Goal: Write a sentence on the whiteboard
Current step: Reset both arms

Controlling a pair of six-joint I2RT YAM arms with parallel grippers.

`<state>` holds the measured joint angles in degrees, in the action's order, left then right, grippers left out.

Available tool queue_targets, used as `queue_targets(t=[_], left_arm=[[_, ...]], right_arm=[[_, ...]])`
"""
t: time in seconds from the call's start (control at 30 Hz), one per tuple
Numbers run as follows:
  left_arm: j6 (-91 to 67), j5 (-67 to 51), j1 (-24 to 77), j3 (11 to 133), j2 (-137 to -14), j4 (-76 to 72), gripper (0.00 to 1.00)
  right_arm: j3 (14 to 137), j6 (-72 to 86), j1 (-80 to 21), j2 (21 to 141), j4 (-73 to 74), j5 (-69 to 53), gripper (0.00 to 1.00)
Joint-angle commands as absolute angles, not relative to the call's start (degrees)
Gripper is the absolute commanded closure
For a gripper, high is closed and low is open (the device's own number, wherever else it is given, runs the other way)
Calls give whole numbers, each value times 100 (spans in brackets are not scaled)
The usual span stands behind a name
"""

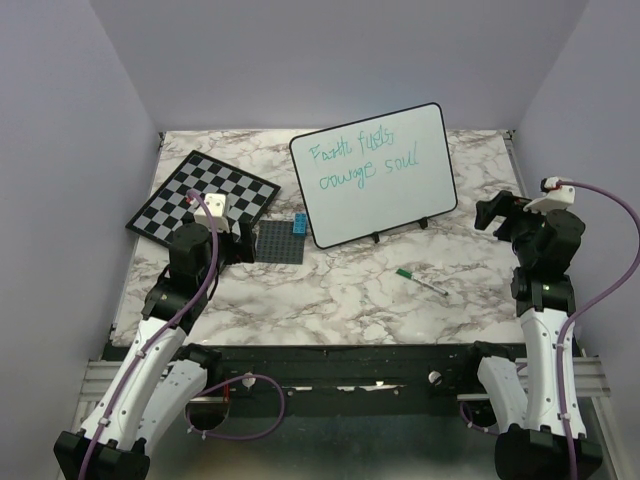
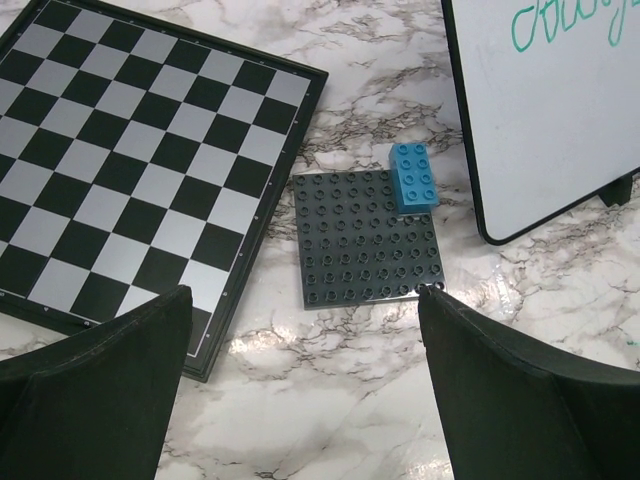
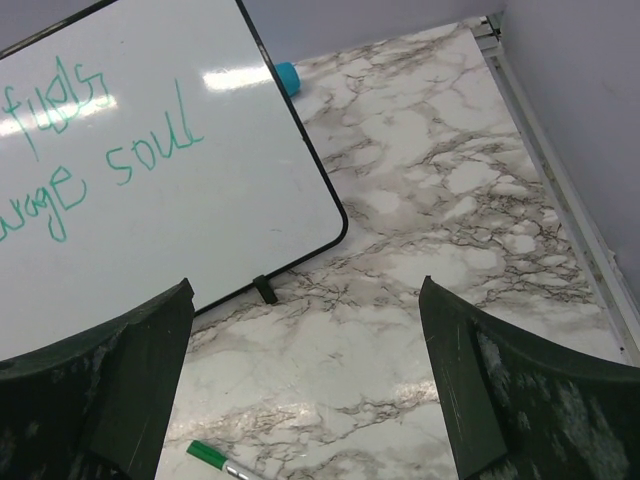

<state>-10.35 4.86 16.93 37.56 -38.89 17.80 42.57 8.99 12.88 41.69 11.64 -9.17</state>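
Observation:
The whiteboard (image 1: pixel 385 190) stands propped at the back middle of the table, with the teal-green sentence (image 1: pixel 352 160) in two lines, "Faith fuels / courage soul". The board also shows in the right wrist view (image 3: pixel 170 230) with the words (image 3: pixel 120 140), and its corner shows in the left wrist view (image 2: pixel 550 130). A green-capped marker (image 1: pixel 421 281) lies on the table in front of the board, its cap in the right wrist view (image 3: pixel 210 457). My left gripper (image 2: pixel 300 380) is open and empty. My right gripper (image 3: pixel 305 380) is open and empty, right of the board.
A black-and-white chessboard (image 1: pixel 203 197) lies at the back left. A dark grey studded baseplate (image 1: pixel 279 241) with a blue brick (image 1: pixel 300 221) lies between it and the whiteboard. A blue object (image 3: pixel 287 76) peeks from behind the whiteboard. Walls enclose the table.

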Motion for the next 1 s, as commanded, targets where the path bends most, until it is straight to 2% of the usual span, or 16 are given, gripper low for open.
queue_targets(t=[0.0,0.97], left_arm=[[-1055,281,1661,3718,-3850,1635,1],[-1081,88,1661,3656,-3410,1582,1]], right_arm=[[4280,1055,1327,4183,1028,-624,0],[4236,932,1336,4236,1037,-853,0]])
